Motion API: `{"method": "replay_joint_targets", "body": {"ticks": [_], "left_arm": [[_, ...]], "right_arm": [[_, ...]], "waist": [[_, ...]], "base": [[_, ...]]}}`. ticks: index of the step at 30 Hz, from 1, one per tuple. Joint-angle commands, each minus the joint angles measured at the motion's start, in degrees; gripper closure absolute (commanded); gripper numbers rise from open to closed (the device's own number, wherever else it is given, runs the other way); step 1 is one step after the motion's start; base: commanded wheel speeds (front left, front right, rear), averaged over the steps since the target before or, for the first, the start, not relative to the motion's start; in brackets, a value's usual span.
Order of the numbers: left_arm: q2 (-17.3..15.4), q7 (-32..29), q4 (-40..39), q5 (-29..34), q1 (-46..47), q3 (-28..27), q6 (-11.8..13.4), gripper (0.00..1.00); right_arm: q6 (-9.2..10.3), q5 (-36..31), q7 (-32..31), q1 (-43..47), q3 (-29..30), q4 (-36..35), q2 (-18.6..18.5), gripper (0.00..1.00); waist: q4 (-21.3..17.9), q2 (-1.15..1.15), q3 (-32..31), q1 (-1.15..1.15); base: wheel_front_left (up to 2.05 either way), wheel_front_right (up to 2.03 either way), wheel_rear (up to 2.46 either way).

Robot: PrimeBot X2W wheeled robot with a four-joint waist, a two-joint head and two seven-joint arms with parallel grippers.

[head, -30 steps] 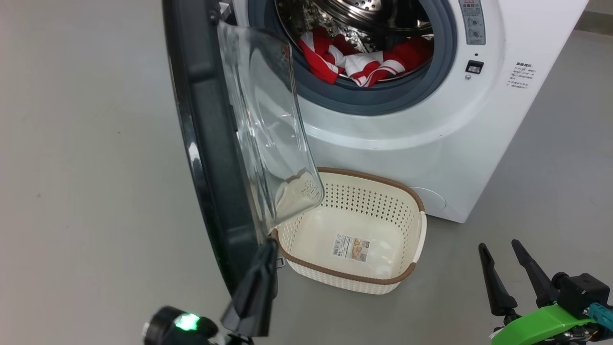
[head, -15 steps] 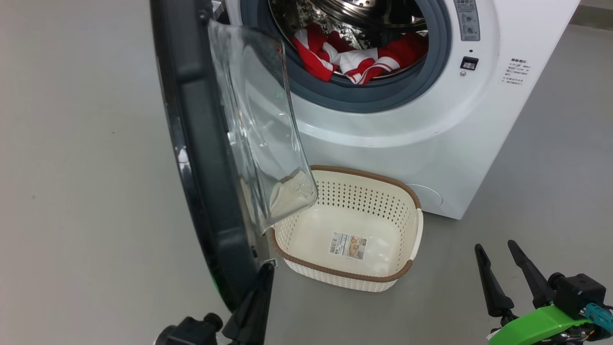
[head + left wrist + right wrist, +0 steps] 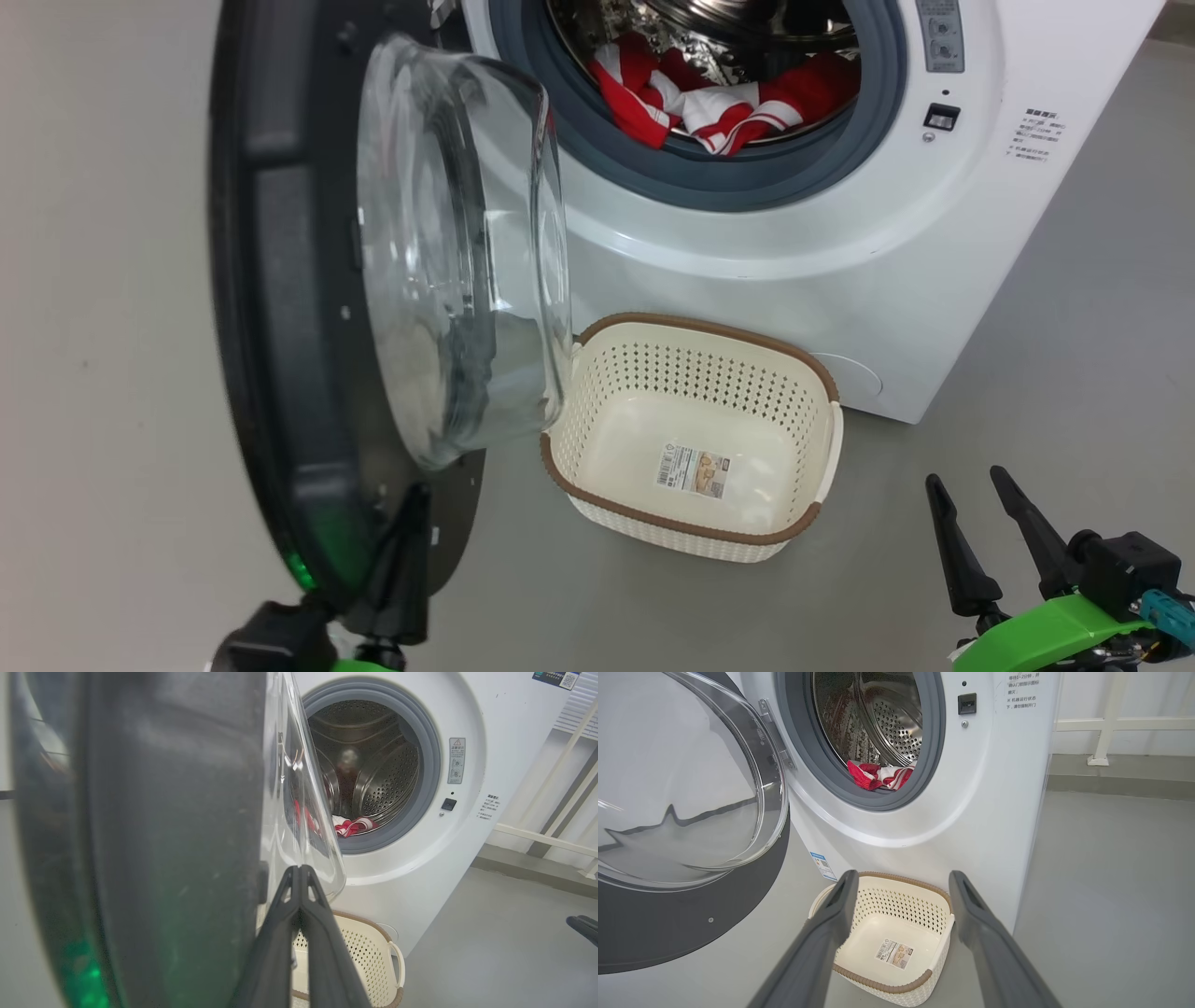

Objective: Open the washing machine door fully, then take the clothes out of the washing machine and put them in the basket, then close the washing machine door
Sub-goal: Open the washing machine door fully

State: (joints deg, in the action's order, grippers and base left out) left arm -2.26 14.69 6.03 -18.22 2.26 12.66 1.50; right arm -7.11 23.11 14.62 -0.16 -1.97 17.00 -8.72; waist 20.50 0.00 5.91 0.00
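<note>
Left tool [image 3: 417, 504] is fully shut, fingers pressed flat together with nothing between them. It sits low at the inner side of the washing machine door [image 3: 271, 280], tips up against the lower rim just under the glass bowl [image 3: 448, 261]; I can't tell whether it touches. In my left wrist view the fingertips [image 3: 284, 900] end right beside the bowl's edge, with the black rim to their left and a green glow on it low down. Right tool [image 3: 966, 478] is spread wide, holding nothing, low at my right over the grey floor [image 3: 1074, 373], well apart from the machine. In my right wrist view its fingers [image 3: 831, 924] point at the basket [image 3: 887, 985]. The door stands swung out to my left of the opening, bowl facing right toward the basket. The basket [image 3: 691, 534] stands upright on the floor just in front of the washing machine [image 3: 794, 261], below the opening, with a sticker [image 3: 693, 469] on its inside bottom. The clothes [image 3: 719, 112] lie in the steel drum [image 3: 887, 723] at its front bottom, a red-and-white bundle resting against the grey rubber ring [image 3: 709, 182].
</note>
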Motion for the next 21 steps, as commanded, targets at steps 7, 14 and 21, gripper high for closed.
{"method": "replay_joint_targets", "body": {"ticks": [7, 14, 21], "left_arm": [[-0.62, 0.31, -1.18, 0.84, 0.99, -9.25, 0.23, 1.0], [-0.62, 0.31, -0.13, 1.61, 2.44, -15.98, -0.39, 1.0], [-0.62, 0.31, 2.45, 4.04, 5.75, -23.58, -1.46, 1.0]], "right_arm": [[-0.37, -0.55, 0.38, -1.35, -1.44, -1.45, -1.14, 0.0], [-0.37, -0.4, 0.38, -1.69, -2.05, -1.19, -1.6, 0.0], [-0.37, -0.56, 0.38, -2.41, -2.24, -1.04, -2.21, 0.0]], "waist": [[0.65, 0.0, 0.9, 0.0], [0.65, 0.0, 1.68, 0.0], [0.42, 0.0, 2.84, 0.0]], "base": [[0.0, 0.0, 0.0], [0.0, 0.0, 0.0], [0.0, 0.0, 0.0]]}}
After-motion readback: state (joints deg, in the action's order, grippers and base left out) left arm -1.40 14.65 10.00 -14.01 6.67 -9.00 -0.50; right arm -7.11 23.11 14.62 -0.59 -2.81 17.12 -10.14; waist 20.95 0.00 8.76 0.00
